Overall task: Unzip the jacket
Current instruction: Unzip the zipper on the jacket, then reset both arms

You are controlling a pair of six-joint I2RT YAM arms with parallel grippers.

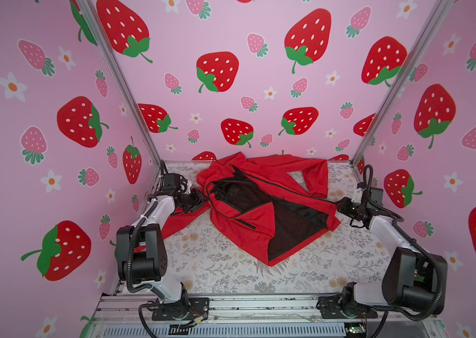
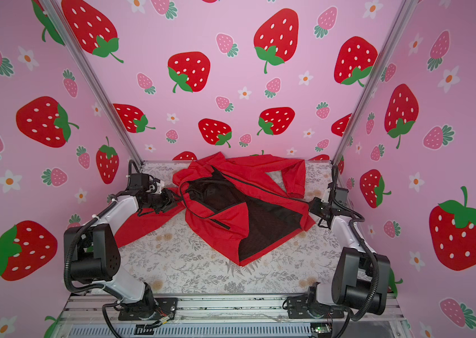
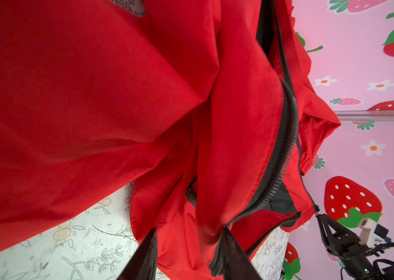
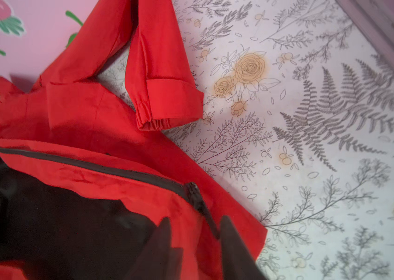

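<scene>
The red jacket (image 1: pixel 260 222) (image 2: pixel 225 228) lies spread on the floral table with its front parted, and black mesh lining (image 1: pixel 289 222) shows between the flaps. My left gripper (image 1: pixel 201 202) (image 2: pixel 176 202) is at the jacket's left edge. In the left wrist view its jaws stand apart, left gripper (image 3: pixel 190 230), with loose red fabric and a black zipper edge (image 3: pixel 285 150) between them. My right gripper (image 1: pixel 337 204) (image 2: pixel 310 204) is at the jacket's right edge. Its jaws stand apart too, right gripper (image 4: pixel 196 218), and the black zipper pull (image 4: pixel 202 208) lies between them, unpinched.
One sleeve (image 1: pixel 184 222) trails toward the left arm's elbow; the other sleeve (image 1: pixel 315 178) is folded at the back right. Bare floral table (image 1: pixel 231 269) lies in front of the jacket. Pink strawberry walls and metal posts (image 1: pixel 131 96) close in three sides.
</scene>
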